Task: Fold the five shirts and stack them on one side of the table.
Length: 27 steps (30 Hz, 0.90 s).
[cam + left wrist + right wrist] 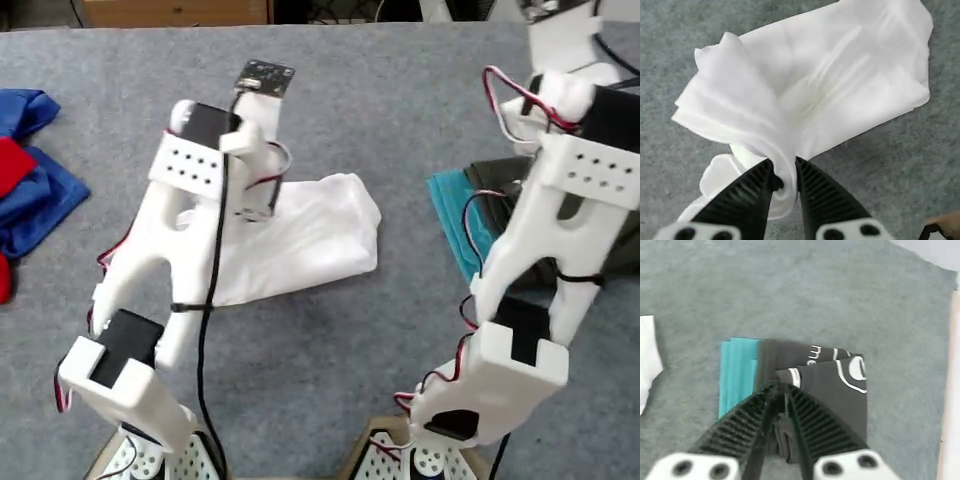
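Pinching a bunched fold of the white shirt, the left gripper holds its jaws narrow with the cloth squeezed between them. From where I stand this looks like the middle of folding that shirt: one edge is lifted and gathered, and the rest lies spread on the grey table between the two arms. The next move, I'd judge, calls for carrying the pinched edge across the body of the shirt and laying it flat, without dragging the lower layer along.

The white shirt is thin and soft. It is creased into loose pleats near the jaws and roughly rectangular farther out, so it is not yet a tidy fold.

The right gripper sits over the stack on the right side of the table, a dark shirt with white print lying on a teal shirt. Its jaws are drawn fully together, and they hold no cloth. A blue shirt and a red shirt wait crumpled at the far left edge.
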Motion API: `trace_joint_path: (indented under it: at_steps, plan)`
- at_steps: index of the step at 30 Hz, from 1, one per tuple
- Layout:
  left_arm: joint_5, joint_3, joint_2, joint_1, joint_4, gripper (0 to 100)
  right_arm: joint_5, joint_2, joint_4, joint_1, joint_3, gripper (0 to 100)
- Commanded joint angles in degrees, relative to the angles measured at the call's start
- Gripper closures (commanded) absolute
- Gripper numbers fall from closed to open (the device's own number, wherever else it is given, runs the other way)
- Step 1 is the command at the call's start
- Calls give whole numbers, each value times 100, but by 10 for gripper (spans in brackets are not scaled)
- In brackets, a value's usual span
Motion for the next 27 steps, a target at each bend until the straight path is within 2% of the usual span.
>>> trace_joint_path:
  at_steps: [1, 10, 15, 27]
  plan:
    - [255, -198, -246, 286, -536, 971, 44, -277, -97, 211, -286, 986]
    - [492, -215, 158, 866, -1196, 971, 44, -277, -141, 615, -312, 986]
    - [536, -251, 492, 892, -1635, 971, 44, -277, -105, 659, -418, 986]
    - [545, -242, 826, 1218, -1996, 971, 44, -277, -97, 624, -453, 986]
